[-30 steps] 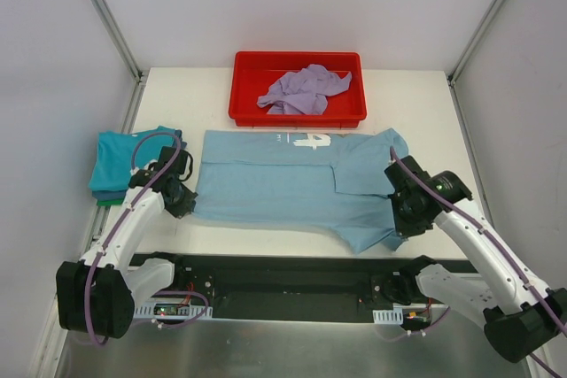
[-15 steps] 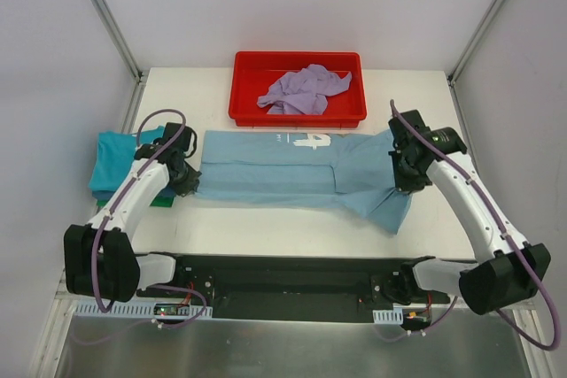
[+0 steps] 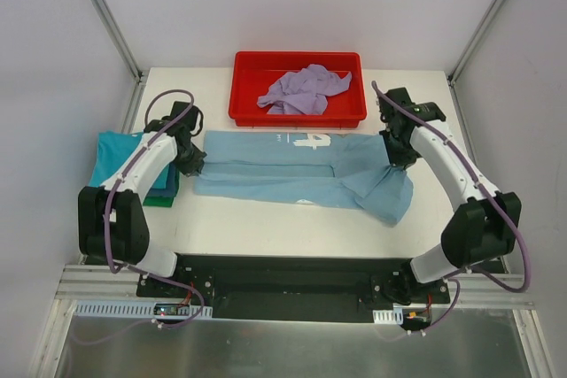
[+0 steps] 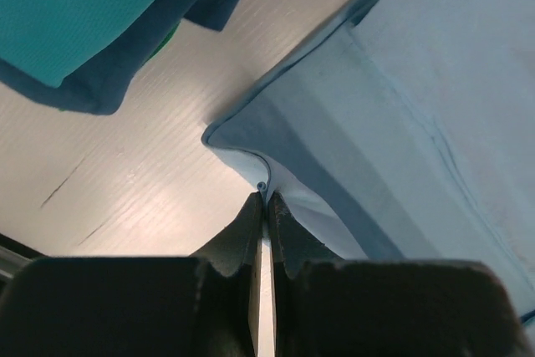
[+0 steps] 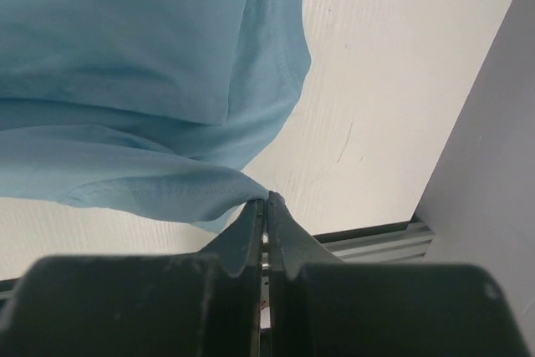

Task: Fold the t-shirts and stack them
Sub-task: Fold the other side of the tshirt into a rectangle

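Left gripper (image 4: 263, 200) clamped on the left hem of the light blue cotton t-shirt (image 3: 275, 176). Right gripper (image 5: 266, 202) pinched shut on its right edge. The shirt lies lengthwise mid white table (image 3: 266, 227), right end rumpled. Folded teal t-shirt stack (image 3: 113, 161) is just left of it. Crumpled lavender t-shirt (image 3: 306, 90) sits in the red plastic tray (image 3: 297, 119) behind.

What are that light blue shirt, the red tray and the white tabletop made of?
The light blue shirt looks like soft cotton knit: matte, draping in folds, with stitched hems. The red tray seems moulded plastic: smooth, evenly coloured, rigid rim. The tabletop is a hard white board with fine ridges and scuffs; plastic or laminate, cannot tell.
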Robot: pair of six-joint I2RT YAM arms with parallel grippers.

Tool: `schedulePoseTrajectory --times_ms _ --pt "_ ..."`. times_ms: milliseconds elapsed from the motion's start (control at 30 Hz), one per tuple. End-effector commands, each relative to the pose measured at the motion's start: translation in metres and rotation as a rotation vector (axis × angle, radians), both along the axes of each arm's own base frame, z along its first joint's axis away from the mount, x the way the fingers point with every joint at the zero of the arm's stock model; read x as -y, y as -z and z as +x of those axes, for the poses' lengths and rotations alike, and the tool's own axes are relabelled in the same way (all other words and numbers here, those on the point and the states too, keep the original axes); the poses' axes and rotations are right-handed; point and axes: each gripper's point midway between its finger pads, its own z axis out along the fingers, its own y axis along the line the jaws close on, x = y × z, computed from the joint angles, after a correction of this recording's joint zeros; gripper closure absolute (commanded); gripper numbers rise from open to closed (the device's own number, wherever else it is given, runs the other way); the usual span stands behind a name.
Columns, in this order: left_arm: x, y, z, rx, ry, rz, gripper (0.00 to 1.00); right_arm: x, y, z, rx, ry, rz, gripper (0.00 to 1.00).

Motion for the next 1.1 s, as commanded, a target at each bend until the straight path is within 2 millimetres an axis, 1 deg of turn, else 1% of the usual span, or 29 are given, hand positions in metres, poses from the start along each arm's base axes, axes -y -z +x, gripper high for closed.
schedulePoseTrajectory --times_ms 0,67,233,400,500,567,600,633,667,700,733,767,800,833,867,900,967,1000,1067 --pt "-0.007 -0.002 0.021 -0.003 0.007 0.040 1.00 -0.007 -0.007 0.034 0.054 -0.103 0.001 0.99" --pt "-0.008 0.002 0.026 -0.018 0.003 0.047 1.00 -0.010 -0.001 0.046 0.039 -0.137 -0.002 0.99" --pt "-0.015 0.010 0.027 -0.041 -0.025 0.087 1.00 -0.003 0.010 0.075 0.007 -0.175 -0.099 0.99" --pt "-0.019 0.017 0.032 -0.073 -0.044 0.116 1.00 -0.012 0.026 0.110 0.013 -0.266 -0.111 0.99" --pt "-0.019 0.022 0.037 -0.097 -0.048 0.123 1.00 -0.020 0.039 0.137 0.046 -0.335 -0.118 0.99" --pt "-0.020 0.025 0.040 -0.112 -0.047 0.127 0.98 -0.022 0.049 0.153 0.048 -0.350 -0.136 0.98" --pt "-0.020 0.025 0.042 -0.117 -0.047 0.129 0.93 -0.021 0.052 0.159 0.039 -0.343 -0.153 0.95" --pt "-0.020 0.025 0.043 -0.122 -0.046 0.130 0.89 -0.018 0.054 0.165 0.040 -0.328 -0.175 0.88" --pt "-0.019 0.023 0.045 -0.118 -0.037 0.130 0.81 -0.017 0.054 0.171 0.046 -0.321 -0.191 0.77" --pt "-0.019 0.021 0.047 -0.117 -0.024 0.130 0.67 -0.016 0.055 0.177 0.046 -0.325 -0.205 0.72" --pt "-0.018 0.016 0.049 -0.112 -0.008 0.127 0.52 -0.015 0.050 0.184 0.068 -0.312 -0.220 0.63" --pt "-0.017 0.009 0.050 -0.099 0.003 0.124 0.34 -0.014 0.043 0.190 0.095 -0.292 -0.231 0.52" --pt "-0.017 0.002 0.051 -0.081 0.010 0.124 0.20 -0.014 0.035 0.193 0.124 -0.269 -0.233 0.43" --pt "-0.016 -0.004 0.051 -0.063 0.015 0.120 0.11 -0.012 0.026 0.195 0.163 -0.232 -0.238 0.34" --pt "-0.015 -0.011 0.051 -0.042 0.022 0.111 0.07 -0.011 0.015 0.193 0.209 -0.185 -0.221 0.19" --pt "-0.011 -0.016 0.050 -0.027 0.034 0.090 0.05 -0.012 0.005 0.189 0.268 -0.113 -0.187 0.04" --pt "-0.003 -0.022 0.049 -0.008 0.071 0.076 0.04 -0.016 -0.001 0.177 0.338 -0.026 -0.089 0.04" --pt "0.003 -0.023 0.050 -0.006 0.111 0.076 0.02 -0.023 0.005 0.167 0.345 0.003 -0.012 0.04" --pt "0.017 -0.021 0.049 -0.019 0.185 0.060 0.02 -0.044 0.013 0.144 0.328 0.059 0.181 0.04"
